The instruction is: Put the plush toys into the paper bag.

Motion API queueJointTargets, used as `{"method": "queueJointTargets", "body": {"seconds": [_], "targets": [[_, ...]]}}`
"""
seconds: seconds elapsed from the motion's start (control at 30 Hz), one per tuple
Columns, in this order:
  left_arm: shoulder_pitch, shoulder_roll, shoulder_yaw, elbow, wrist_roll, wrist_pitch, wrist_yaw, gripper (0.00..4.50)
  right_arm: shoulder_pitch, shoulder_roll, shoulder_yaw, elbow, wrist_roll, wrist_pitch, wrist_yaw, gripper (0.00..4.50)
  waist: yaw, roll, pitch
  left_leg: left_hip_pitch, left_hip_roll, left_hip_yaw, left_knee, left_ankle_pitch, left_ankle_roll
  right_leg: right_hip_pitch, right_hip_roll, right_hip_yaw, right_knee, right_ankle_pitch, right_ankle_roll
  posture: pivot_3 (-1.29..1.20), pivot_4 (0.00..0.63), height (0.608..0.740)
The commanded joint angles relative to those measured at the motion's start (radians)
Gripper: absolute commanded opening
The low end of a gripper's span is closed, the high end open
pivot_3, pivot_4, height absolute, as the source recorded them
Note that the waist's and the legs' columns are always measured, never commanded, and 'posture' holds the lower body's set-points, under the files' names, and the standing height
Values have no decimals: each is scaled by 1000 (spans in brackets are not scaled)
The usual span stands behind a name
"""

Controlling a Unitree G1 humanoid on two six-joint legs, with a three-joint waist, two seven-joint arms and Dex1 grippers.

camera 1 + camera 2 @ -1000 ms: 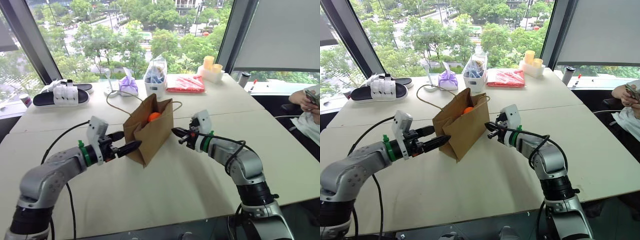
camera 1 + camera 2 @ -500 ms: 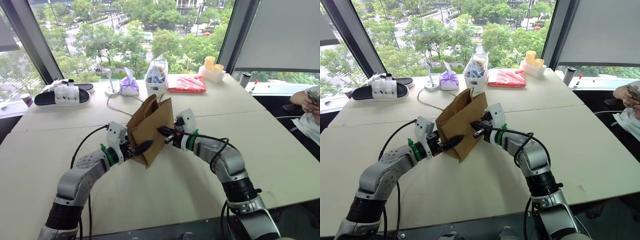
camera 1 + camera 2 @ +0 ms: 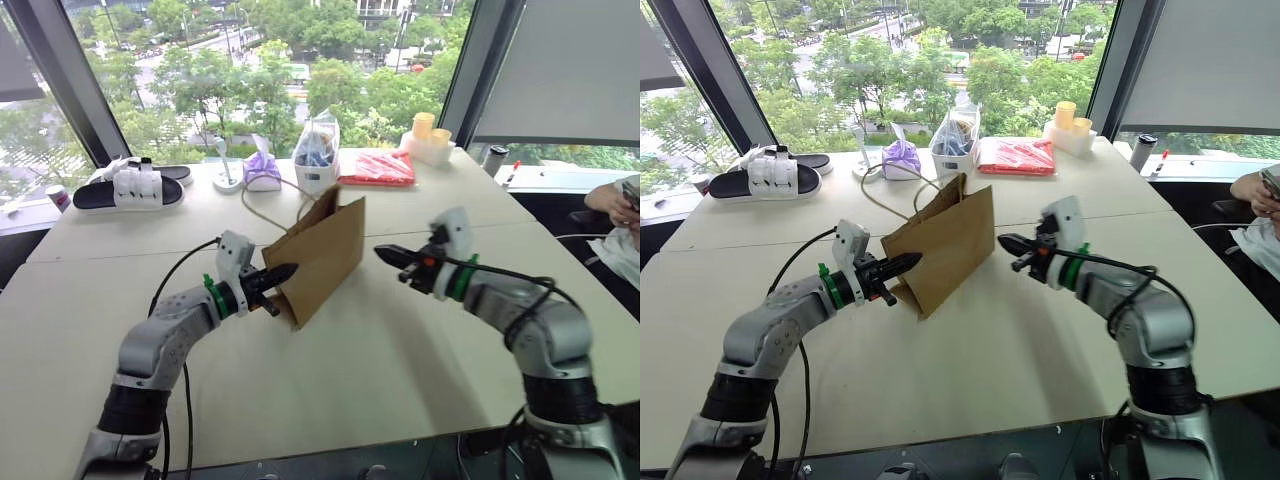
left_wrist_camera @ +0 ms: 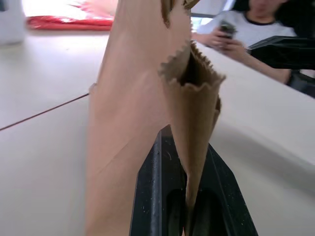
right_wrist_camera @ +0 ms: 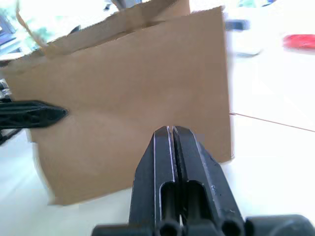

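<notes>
Left to right across the white table (image 3: 380, 380). The left gripper (image 3: 276, 277) points level toward the paper bag (image 3: 325, 262) with its two black fingers closed on the bag's near side edge; in the left wrist view the folded, saw-toothed paper rim runs down between the fingers (image 4: 155, 196), pinched flat. The bag stands upright at the table's centre, its mouth pressed nearly shut, a pale string handle (image 3: 262, 192) looping up and back from its top. No plush toy can be seen at this angle, but an orange one was seen inside the bag earlier. The right gripper (image 3: 385, 254) hangs in the air just right of the bag, apart from it, its jaws fully closed and holding nothing; the right wrist view faces the bag's broad brown side.

Judged step: holding and steadying the bag with a toy already in it. The next move seems to call for reopening the mouth, the left grip letting go of the edge, before a toy is brought over it
</notes>
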Motion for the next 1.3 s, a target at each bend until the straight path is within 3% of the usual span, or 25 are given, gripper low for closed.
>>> {"method": "queueJointTargets", "body": {"seconds": [0.03,0.2,0.33,0.67,0.9,1.0,1.27,1.3], "targets": [[-122,35,-64,130,80,-125,-177,53,32,-68,-65,-54,28,-12,35,0,-5,0,0,1,0,1,0,0,0,1,0,1,0,0,0,0,150,740],[-328,48,-119,415,219,-364,-346,53,70,-97,-96,-102,57,-9,21,0,-12,0,0,2,1,2,0,0,1,1,1,1,0,0,0,0,150,740],[-439,48,-104,523,202,-363,-479,53,102,-89,-111,-148,80,-3,-9,0,-7,0,0,0,1,2,0,-1,1,0,1,1,0,0,0,0,150,740],[-516,56,-68,707,164,-195,-688,53,128,-121,-138,-140,110,-12,-17,0,-7,0,0,1,0,1,1,-2,4,0,0,1,1,0,1,0,150,740],[-453,44,-93,773,249,-292,-719,53,132,-145,-136,-162,128,10,-34,0,-7,0,0,0,0,1,1,-2,4,0,0,1,1,-1,1,0,150,740],[-420,46,-94,778,284,-339,-703,778,120,-147,-122,-160,131,10,-37,0,-7,0,0,1,1,1,1,-2,4,0,0,1,1,-1,1,0,150,740],[-349,115,-63,715,319,-355,-674,4478,61,-170,-15,-106,99,-35,18,0,-8,0,0,1,1,1,1,-2,4,0,0,1,2,-1,1,0,150,740],[-331,132,-57,687,321,-352,-658,4478,58,-183,7,-98,88,-46,40,0,-11,0,0,1,1,1,1,-2,4,0,0,1,2,-1,1,0,150,740]]}}
